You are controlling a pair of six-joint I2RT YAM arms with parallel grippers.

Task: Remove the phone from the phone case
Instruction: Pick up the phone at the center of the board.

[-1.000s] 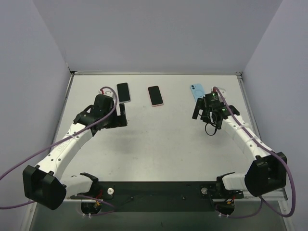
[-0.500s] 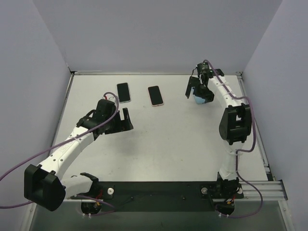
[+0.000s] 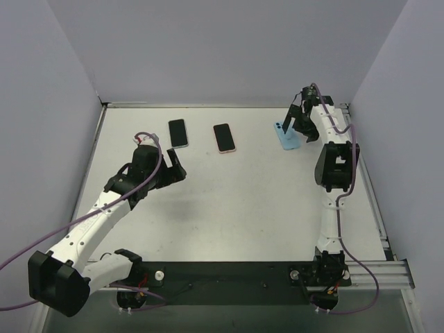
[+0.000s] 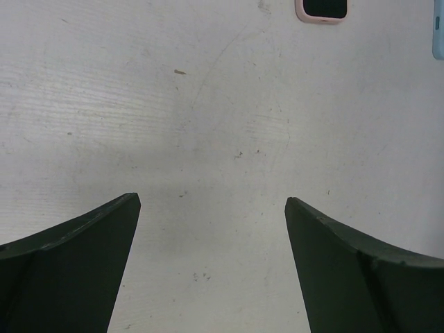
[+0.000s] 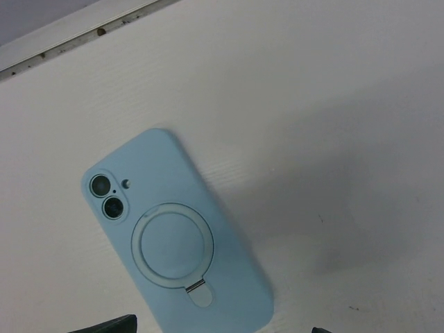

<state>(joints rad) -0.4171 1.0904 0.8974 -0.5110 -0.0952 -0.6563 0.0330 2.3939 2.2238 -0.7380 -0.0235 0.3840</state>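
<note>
Both agape: left gripper (image 4: pixel 211 200) aloft, right gripper (image 3: pixel 298 125) has swung beside blue case (image 5: pixel 177 243) (phone (image 5: pixel 105 198) seemingly inside).

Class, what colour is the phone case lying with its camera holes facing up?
The phone case is light blue, clearest in the right wrist view.

The light-blue phone case (image 5: pixel 180 243) looks matt and smooth; the white table (image 4: pixel 222 139) is faintly scuffed.
</note>
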